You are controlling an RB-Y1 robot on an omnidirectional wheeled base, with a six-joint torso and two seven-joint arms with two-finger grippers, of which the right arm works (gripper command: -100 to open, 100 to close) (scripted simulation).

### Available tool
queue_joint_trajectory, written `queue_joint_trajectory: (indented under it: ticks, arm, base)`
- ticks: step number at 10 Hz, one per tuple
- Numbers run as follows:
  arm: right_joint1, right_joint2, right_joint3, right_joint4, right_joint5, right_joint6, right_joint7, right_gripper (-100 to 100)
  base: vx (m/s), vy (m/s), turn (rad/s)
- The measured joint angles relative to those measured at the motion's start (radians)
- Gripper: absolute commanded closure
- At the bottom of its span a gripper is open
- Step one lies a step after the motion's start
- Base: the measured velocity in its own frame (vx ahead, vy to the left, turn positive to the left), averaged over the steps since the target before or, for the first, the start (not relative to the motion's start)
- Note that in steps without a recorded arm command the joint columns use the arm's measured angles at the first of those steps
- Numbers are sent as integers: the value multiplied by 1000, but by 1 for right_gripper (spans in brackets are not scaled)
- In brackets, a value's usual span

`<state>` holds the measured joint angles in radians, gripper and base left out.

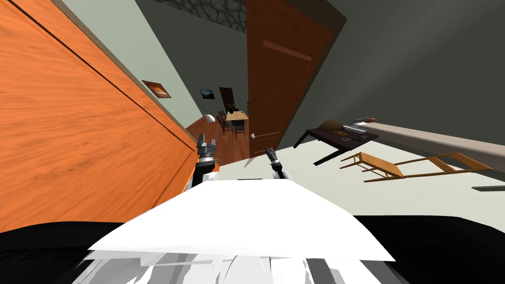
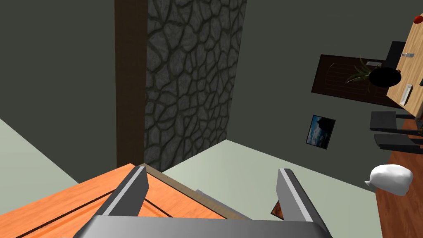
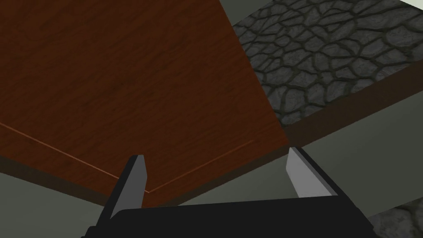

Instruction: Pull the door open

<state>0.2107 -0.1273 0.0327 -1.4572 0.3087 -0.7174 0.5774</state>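
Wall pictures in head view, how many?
2. An orange picture on the pale wall beside the orange panel, a blue picture on the dark far wall. More may be hidden.

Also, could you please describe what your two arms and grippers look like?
The left gripper and right gripper each have a dark, box-like body carrying two thin, light grey, blade-shaped fingers with slanted tips. The forearms behind them are white with dark grey joints.

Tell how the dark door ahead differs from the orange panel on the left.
The door is dark reddish brown; the panel is bright orange. The door carries a pale knob; the panel shows thin dark grooves. The door faces the right gripper, the panel flanks the left gripper. Both are wood-grained.
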Motion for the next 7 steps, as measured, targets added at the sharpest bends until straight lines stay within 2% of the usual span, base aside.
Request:
queue_joint_trajectory:
  ticks: [7]
  arm:
    - [-42,-13,1,140,55,-40,108,-100]
  base:
    - [88,54,-51]
